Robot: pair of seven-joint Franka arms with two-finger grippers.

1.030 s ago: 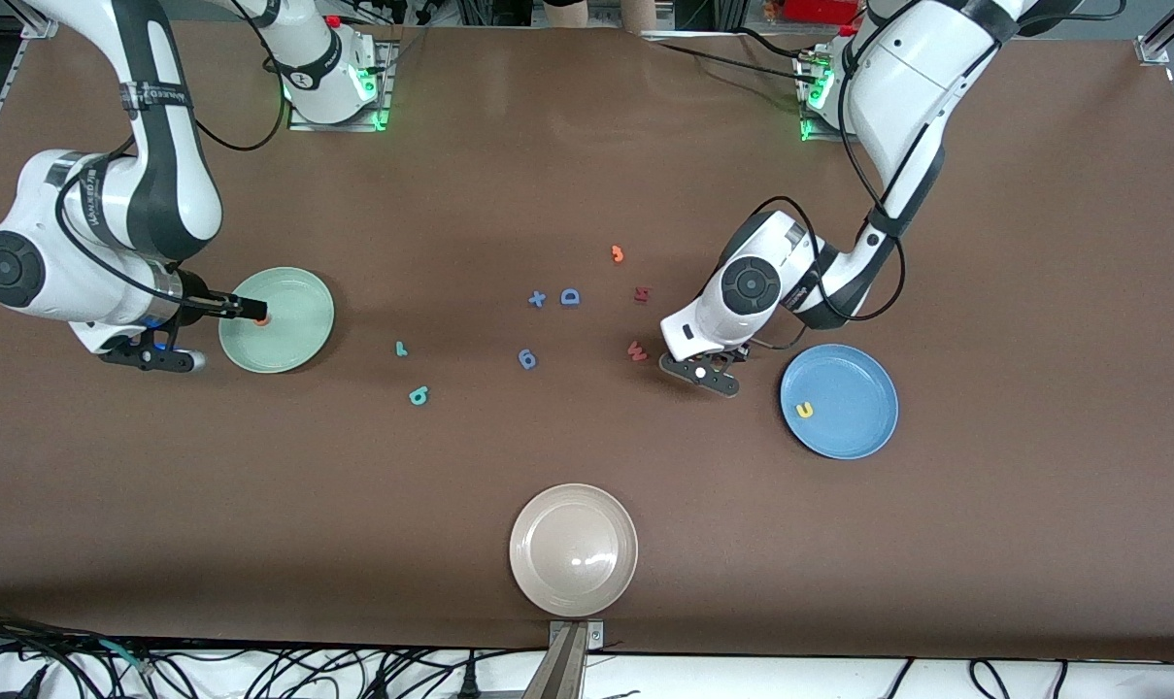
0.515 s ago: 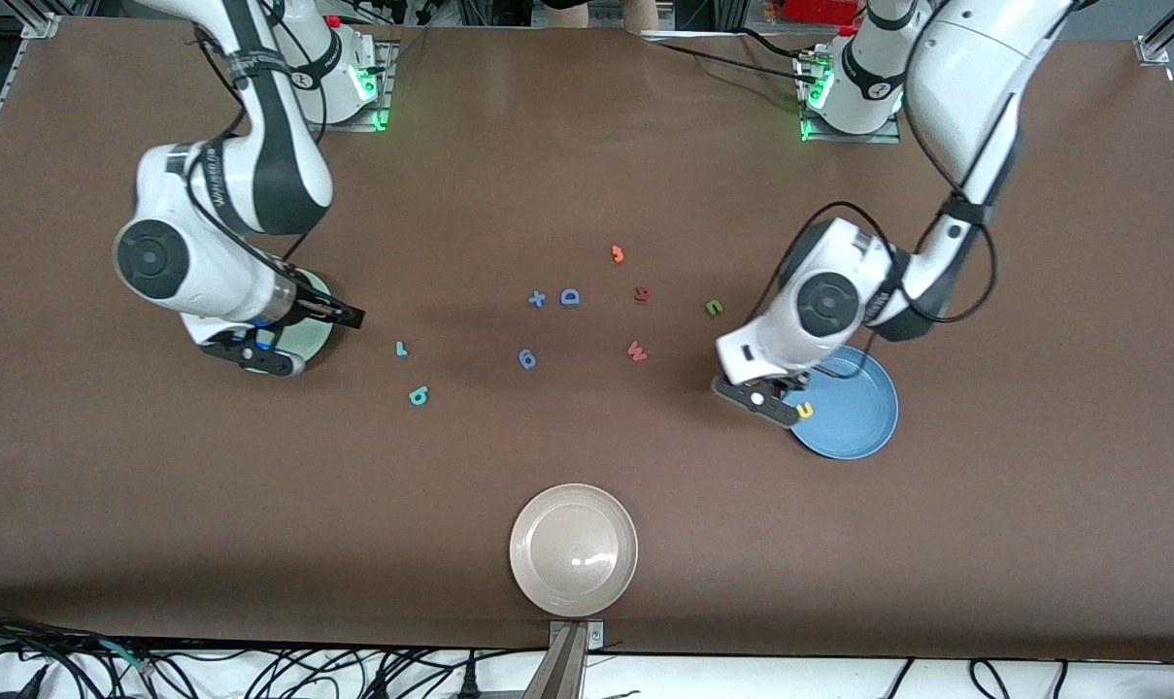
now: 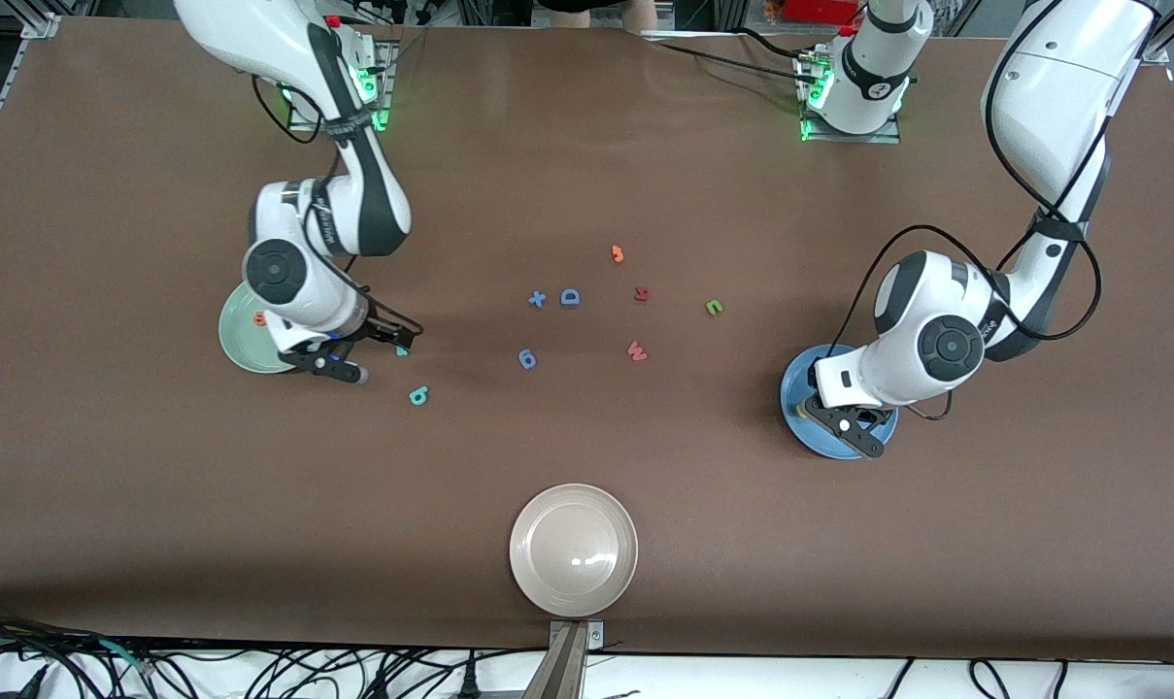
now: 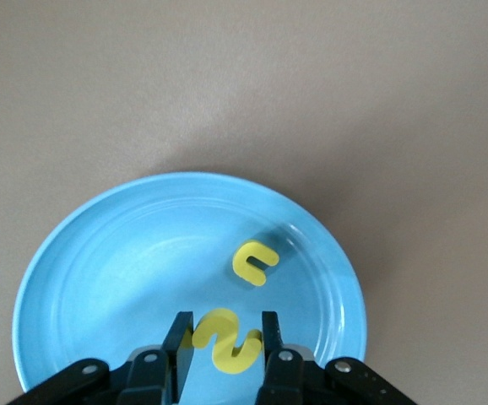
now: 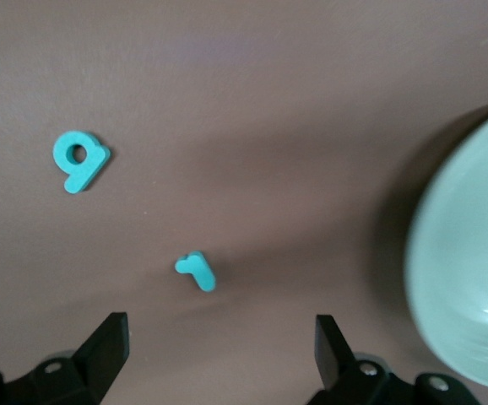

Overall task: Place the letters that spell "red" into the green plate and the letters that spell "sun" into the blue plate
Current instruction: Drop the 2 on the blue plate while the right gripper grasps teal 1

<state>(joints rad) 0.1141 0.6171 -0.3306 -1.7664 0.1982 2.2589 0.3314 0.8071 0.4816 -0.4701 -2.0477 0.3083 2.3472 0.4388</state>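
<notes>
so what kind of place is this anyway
Most likely a robotics lab: a brown-covered table with two bolted-down arms, cables along its edge, and foam letters scattered between a green plate, a blue plate and a beige plate.

Bright, even overhead light across brown table [image 3: 587,175]. Soft shadows under both arms. Small glare spot on beige plate [image 3: 573,549]. Green status lights glowing at arm bases. Right wrist view: green plate [image 5: 468,278] edge smeared, soft; teal "r" [image 5: 197,271] reasonably crisp. Left wrist view sharp, faint sheen on blue plate [image 4: 126,270].
</notes>
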